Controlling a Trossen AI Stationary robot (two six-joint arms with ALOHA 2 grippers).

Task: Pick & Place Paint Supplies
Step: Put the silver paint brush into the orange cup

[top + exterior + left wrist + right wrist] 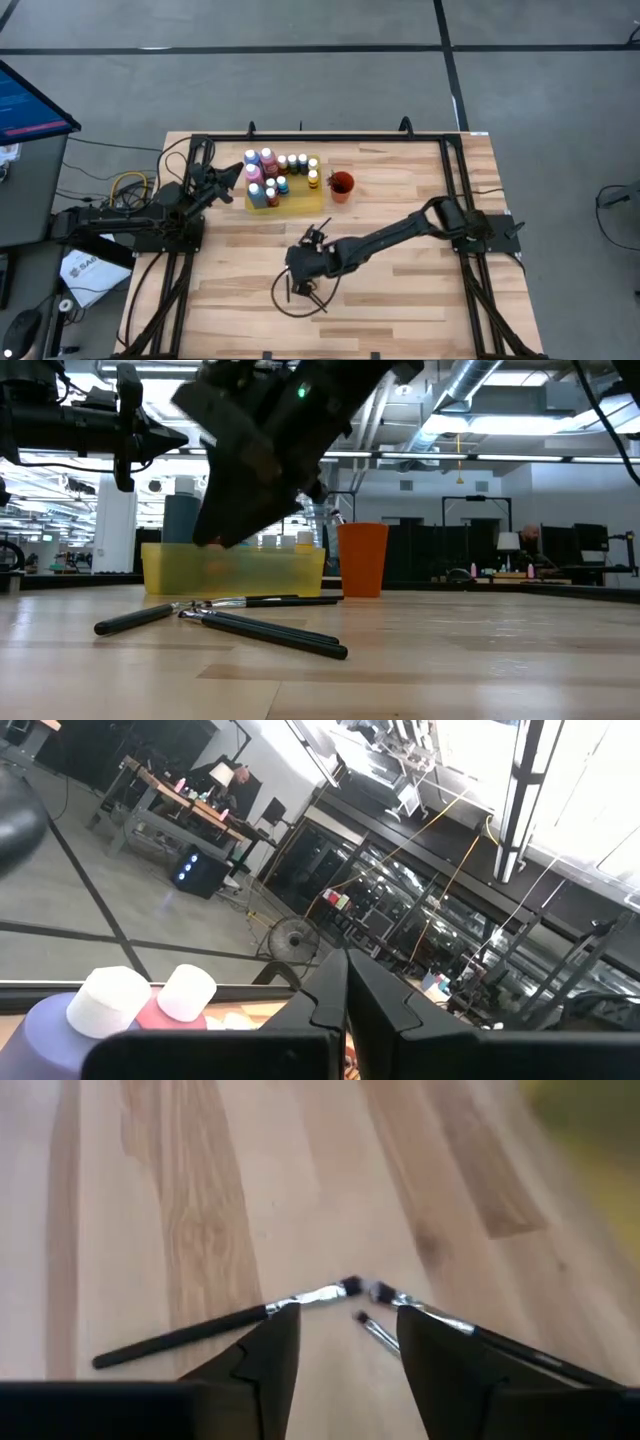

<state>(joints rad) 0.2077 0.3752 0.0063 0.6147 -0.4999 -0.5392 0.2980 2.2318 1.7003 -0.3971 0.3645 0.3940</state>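
Right gripper open, empty, hovering above brushes on table; left gripper closed beside paint bottles.

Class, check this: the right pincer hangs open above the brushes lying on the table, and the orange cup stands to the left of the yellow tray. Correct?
Not quite. In the high view the orange cup stands to the right of the yellow tray. The rest holds: the right pincer hangs open above the brushes on the table.
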